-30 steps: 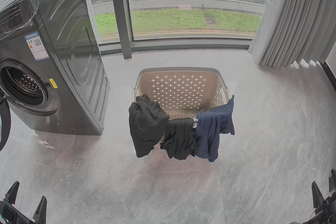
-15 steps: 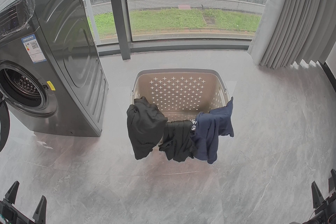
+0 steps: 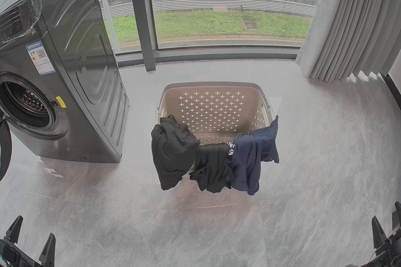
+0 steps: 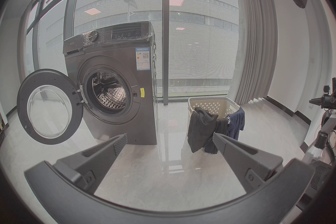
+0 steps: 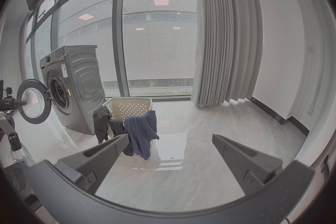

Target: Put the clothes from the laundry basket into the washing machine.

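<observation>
A beige laundry basket stands on the floor in the middle, also seen as the basket and the basket. Over its near rim hang a black garment, a second black garment and a navy garment. The grey washing machine stands to the left, door swung open, drum bare. My left gripper is open low at the near left, my right gripper open at the near right, both well short of the basket and holding nothing.
A floor-to-ceiling window runs behind the basket, with a grey curtain at the far right. Bare tiled floor lies between the grippers and the basket, and to the right of it.
The whole head picture shifted slightly between one second and half a second ago, a camera move. Since then nothing has changed; both grippers stay put.
</observation>
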`<state>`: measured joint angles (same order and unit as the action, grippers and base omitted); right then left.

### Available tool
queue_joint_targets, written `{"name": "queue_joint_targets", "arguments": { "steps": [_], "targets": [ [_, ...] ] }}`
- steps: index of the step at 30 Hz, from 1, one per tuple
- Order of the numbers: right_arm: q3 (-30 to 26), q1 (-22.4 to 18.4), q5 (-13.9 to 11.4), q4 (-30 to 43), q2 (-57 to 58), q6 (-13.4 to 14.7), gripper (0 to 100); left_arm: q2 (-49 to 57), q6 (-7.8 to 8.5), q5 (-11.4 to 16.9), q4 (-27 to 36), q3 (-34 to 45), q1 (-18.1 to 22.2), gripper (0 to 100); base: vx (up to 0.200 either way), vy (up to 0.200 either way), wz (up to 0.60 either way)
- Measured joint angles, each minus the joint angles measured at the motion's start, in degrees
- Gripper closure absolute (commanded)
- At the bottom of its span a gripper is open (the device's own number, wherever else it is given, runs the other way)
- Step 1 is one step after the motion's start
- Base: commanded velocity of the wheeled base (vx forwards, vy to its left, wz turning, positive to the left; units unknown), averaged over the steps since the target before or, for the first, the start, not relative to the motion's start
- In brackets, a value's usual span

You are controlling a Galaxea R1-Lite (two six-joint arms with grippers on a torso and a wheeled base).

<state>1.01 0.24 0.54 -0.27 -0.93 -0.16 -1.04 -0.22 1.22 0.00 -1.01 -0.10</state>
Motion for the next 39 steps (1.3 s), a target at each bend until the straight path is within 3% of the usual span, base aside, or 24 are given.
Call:
{"name": "queue_joint_targets", "arguments": {
  "steps": [4,10,19,31,39],
  "targets": [
    [0.0,0.0,0.0,0.0,0.0,0.0,0,0.0,-0.07,0.0,0.0,0.0,0.0,0,0.0,0.0,0.0],
    [0.0,-0.1,0.0,0.1,0.0,0.0,0,0.0,-0.1,-0.1,0.0,0.0,0.0,0,0.2,0.0,0.0],
    [0.0,-0.1,0.0,0.0,0.0,-0.3,0,0.0,-0.1,-0.1,0.0,0.0,0.0,0,0.0,0.0,0.0],
    [0.0,-0.1,0.0,0.0,0.0,-0.3,0,0.0,-0.11,-0.1,0.0,0.0,0.0,0,0.2,0.0,0.0],
    [0.0,-0.1,0.5,-0.2,0.0,0.8,0,0.0,-0.05,-0.2,0.0,0.0,0.0,0,0.0,0.0,0.0]
  ]
}}
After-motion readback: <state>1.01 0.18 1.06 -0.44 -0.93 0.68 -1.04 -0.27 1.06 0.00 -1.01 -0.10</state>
